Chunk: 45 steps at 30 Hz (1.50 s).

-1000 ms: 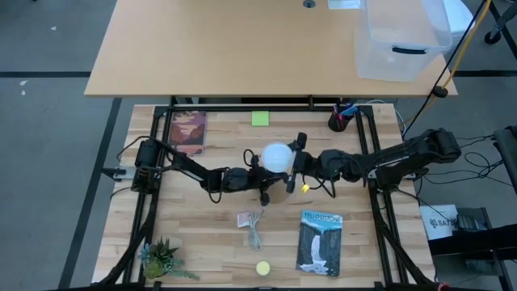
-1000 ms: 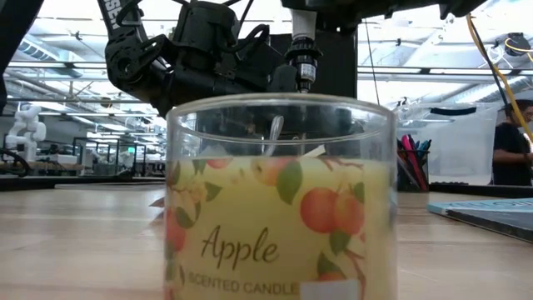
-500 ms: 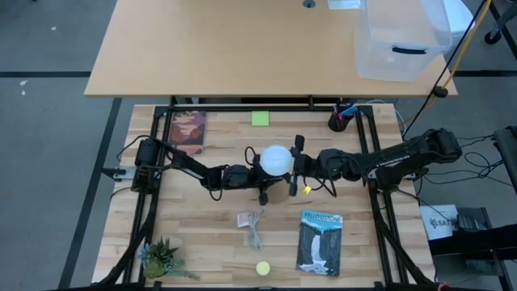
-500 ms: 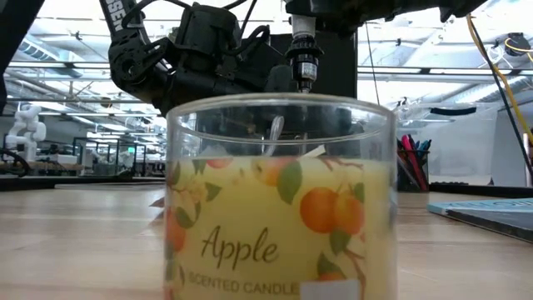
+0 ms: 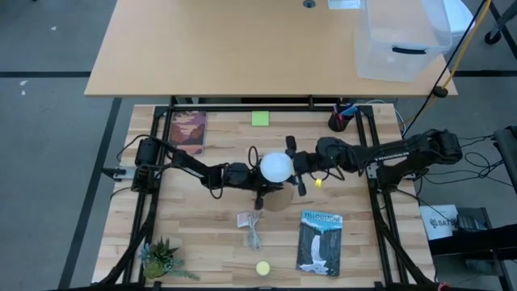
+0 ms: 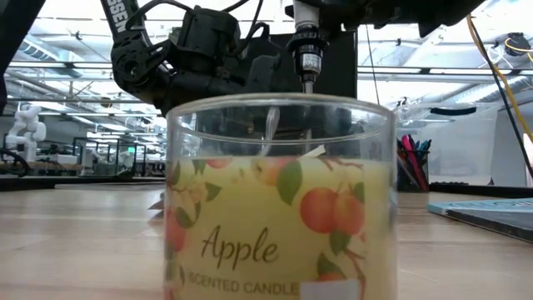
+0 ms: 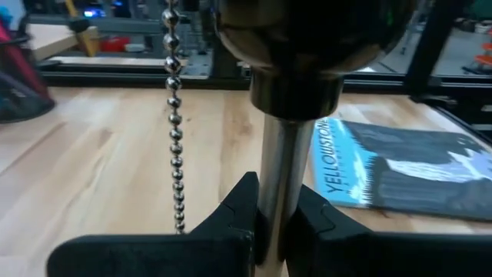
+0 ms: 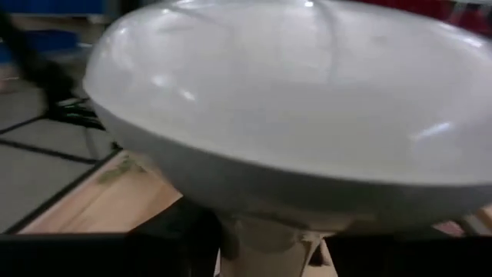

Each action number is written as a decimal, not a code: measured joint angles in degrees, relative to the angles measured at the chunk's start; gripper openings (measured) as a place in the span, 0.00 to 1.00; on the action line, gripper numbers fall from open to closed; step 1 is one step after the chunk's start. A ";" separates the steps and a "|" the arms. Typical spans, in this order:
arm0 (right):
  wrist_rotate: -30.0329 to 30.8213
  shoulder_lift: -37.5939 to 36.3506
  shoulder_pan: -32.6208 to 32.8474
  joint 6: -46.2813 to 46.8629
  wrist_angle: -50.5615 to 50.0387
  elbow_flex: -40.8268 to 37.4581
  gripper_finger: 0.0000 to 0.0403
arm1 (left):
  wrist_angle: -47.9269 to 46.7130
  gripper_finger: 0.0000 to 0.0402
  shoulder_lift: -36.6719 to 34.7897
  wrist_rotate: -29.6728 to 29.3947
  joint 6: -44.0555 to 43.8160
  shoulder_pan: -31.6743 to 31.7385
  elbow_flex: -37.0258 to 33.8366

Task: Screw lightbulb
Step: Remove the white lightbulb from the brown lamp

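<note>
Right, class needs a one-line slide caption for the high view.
Right gripper grips the lightbulb mid-table while the left gripper clamps the lamp stem.

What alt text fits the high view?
Over a wooden table, the right pincer grips a white lightbulb at centre while the left pincer clamps the lamp's stem from the other side.

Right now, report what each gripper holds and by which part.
The left gripper is shut on the lamp's metal stem. The right gripper clasps the lightbulb, apparently by its base.
</note>
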 joint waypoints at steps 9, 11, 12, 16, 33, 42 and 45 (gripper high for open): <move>-15.36 -0.04 -2.75 -5.22 -0.72 0.09 0.45 | 0.10 0.08 0.00 3.45 0.45 -0.31 0.12; -16.89 0.05 -2.95 -6.05 -0.44 0.09 0.45 | 0.09 0.08 0.00 3.55 0.43 -0.38 0.13; -17.33 0.07 -3.01 -6.47 -0.42 0.11 0.45 | 0.09 0.08 0.00 3.73 0.37 -0.38 0.13; -17.93 0.18 -3.01 -8.04 -2.26 1.45 0.45 | 0.07 0.08 0.00 4.37 0.78 -0.38 0.11; -17.05 4.15 -2.16 -5.10 3.22 2.97 0.61 | -0.29 0.08 -0.02 6.03 0.47 -0.62 -0.04; -16.20 0.54 -1.24 -1.24 -3.72 3.04 0.84 | -0.33 0.08 -0.02 5.66 0.41 -0.60 0.02; -16.22 -1.49 -1.33 -1.37 -9.12 3.04 0.85 | -0.33 0.08 -0.04 5.56 0.25 -0.60 0.02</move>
